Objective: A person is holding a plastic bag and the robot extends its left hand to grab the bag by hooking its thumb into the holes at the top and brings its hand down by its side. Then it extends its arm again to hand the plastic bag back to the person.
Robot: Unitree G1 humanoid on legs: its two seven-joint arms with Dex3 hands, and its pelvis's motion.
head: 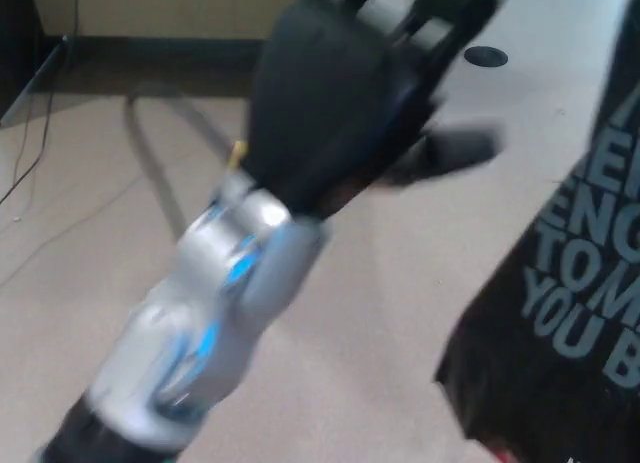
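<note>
The left hand is left of the bag, apart.

The left hand is raised at the end of its silver forearm, blurred; its fingers look spread apart and the thumb juts sideways, seemingly holding nothing.

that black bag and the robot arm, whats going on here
The robot's left arm is stretched out over the floor, its black left hand raised with fingers spread and nothing in it. The picture is blurred by motion. The black plastic bag with pale lettering hangs at the right edge, clear of the hand, so the robot is not holding it at this moment. What holds the bag up is out of the picture. The right hand does not show.
</note>
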